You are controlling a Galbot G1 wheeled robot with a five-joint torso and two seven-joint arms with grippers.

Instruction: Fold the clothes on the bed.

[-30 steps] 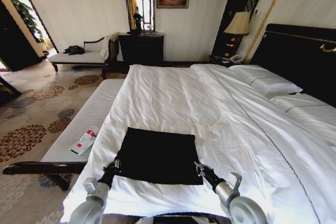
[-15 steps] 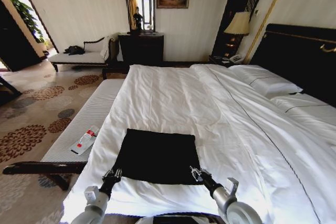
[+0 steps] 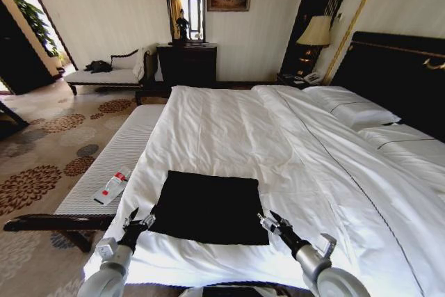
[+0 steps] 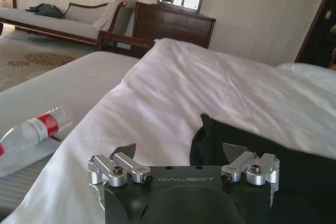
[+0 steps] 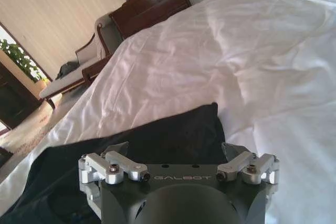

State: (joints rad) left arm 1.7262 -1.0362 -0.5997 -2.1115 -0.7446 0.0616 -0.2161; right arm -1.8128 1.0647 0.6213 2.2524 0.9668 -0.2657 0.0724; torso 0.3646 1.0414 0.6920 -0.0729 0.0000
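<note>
The clothes, a black T-shirt (image 3: pixel 208 206) folded into a flat rectangle, lie near the foot of the bed (image 3: pixel 229 130) on its white duvet. My left gripper (image 3: pixel 137 219) hovers open just off the shirt's near left corner. My right gripper (image 3: pixel 273 222) hovers open at the near right corner. In the left wrist view the left gripper (image 4: pixel 181 153) has its fingers spread wide with the black cloth (image 4: pixel 262 150) ahead and to one side. From the right wrist, the right gripper (image 5: pixel 176 150) is spread over the black cloth (image 5: pixel 157 135). Neither holds anything.
A striped bench (image 3: pixel 118 158) runs along the bed's left side with a plastic bottle (image 3: pixel 112 186) on it, also seen as the bottle (image 4: pixel 37 129). Pillows (image 3: pixel 351 109) and a dark headboard (image 3: pixel 396 67) are on the right. A dresser (image 3: pixel 186 64) and chaise (image 3: pixel 104 74) stand far off.
Both grippers were at the shirt's near corners a second ago; they have drawn back and moved outward, away from each other, with fingers now open. The shirt lies still.
</note>
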